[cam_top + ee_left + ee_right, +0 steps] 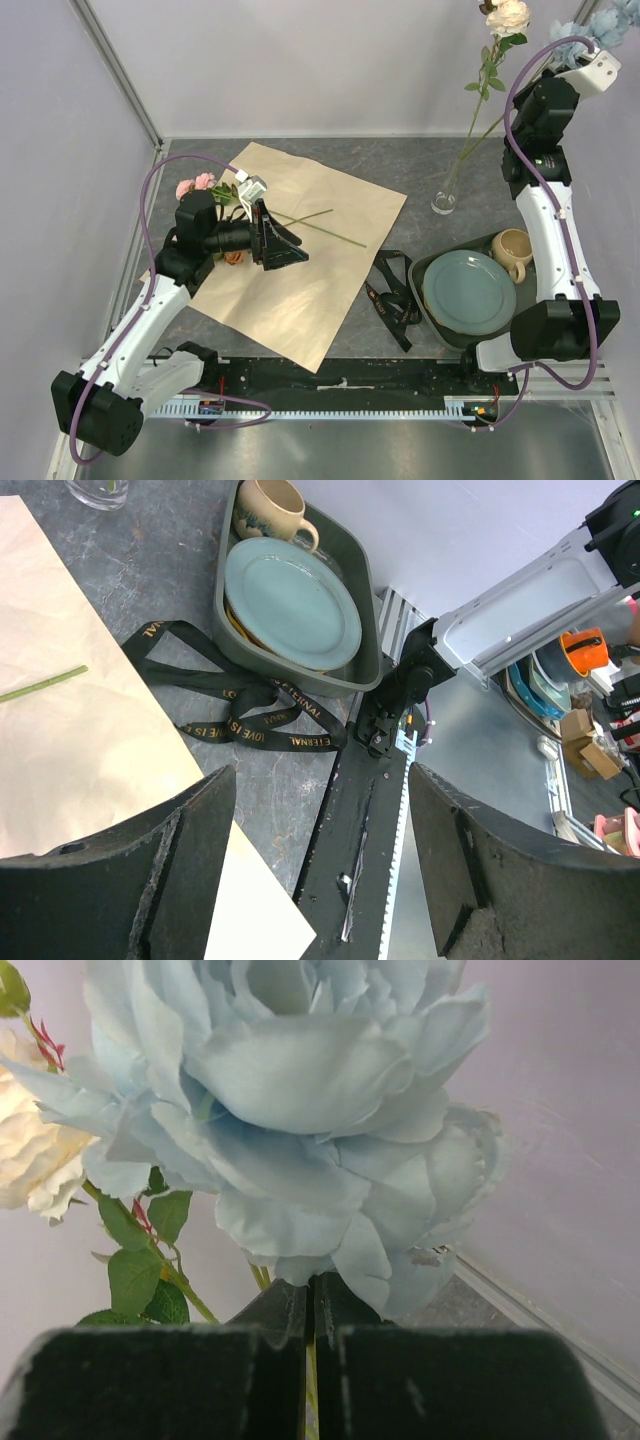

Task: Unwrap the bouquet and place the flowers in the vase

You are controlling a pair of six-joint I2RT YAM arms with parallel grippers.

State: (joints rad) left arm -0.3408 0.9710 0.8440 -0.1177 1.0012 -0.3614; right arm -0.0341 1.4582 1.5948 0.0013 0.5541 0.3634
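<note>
The tan paper [300,260] of the bouquet lies spread flat, and its black ribbon [395,290] lies loose beside it. Pink flowers [195,185] and an orange one [232,258] rest at the paper's left edge behind my left arm. Two green stems lie across the sheet. My left gripper [295,250] hovers open and empty over the paper [70,730]. The vase [444,200] holds a cream rose [508,15]. High at the back right, my right gripper [310,1295] is shut on the stem of a pale blue flower [300,1110], just under the bloom. That stem slants down toward the vase.
A dark tray [432,268] at the right holds a teal plate [470,292] and a beige mug [512,250]. The ribbon [240,705] lies between paper and tray [365,670]. Walls close in at left, back and right.
</note>
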